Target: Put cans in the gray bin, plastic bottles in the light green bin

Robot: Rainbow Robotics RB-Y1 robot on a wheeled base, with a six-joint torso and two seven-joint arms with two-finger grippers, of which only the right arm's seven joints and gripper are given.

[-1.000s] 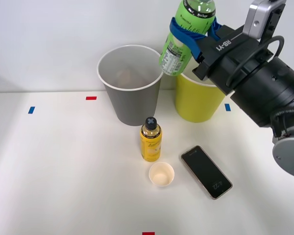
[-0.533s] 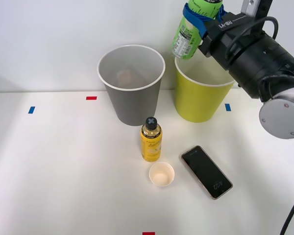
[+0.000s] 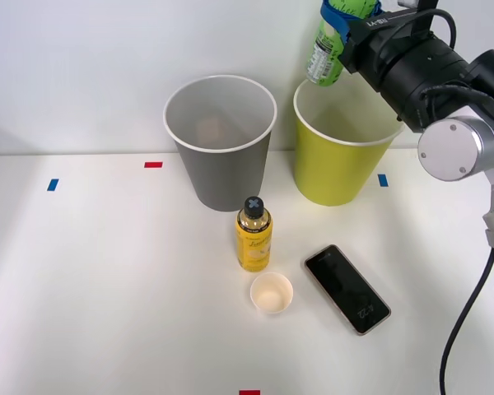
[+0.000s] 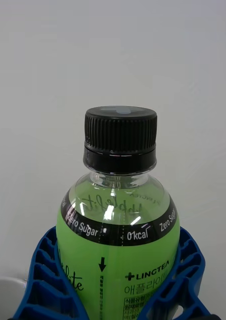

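My right gripper [image 3: 346, 18] is shut on the green-labelled plastic bottle [image 3: 328, 51], holding it in the air above the rear left rim of the light green bin [image 3: 333, 169]. In the right wrist view the blue ribbed fingers [image 4: 45, 280] wrap the green bottle [image 4: 117, 250] below its dark cap. The yellow-labelled plastic bottle [image 3: 253, 236] stands upright on the table in front of the gray bin [image 3: 222, 156]. Something brownish, too dim to name, lies inside the gray bin.
A small cream paper cup [image 3: 272, 293] stands just in front of the yellow bottle. A black phone [image 3: 347, 288] lies flat to its right. Red and blue tape marks dot the white table [image 3: 99, 271].
My right arm has carried the green bottle to the right, from above the gap between the bins to above the light green bin's rim. Everything on the table stayed put.
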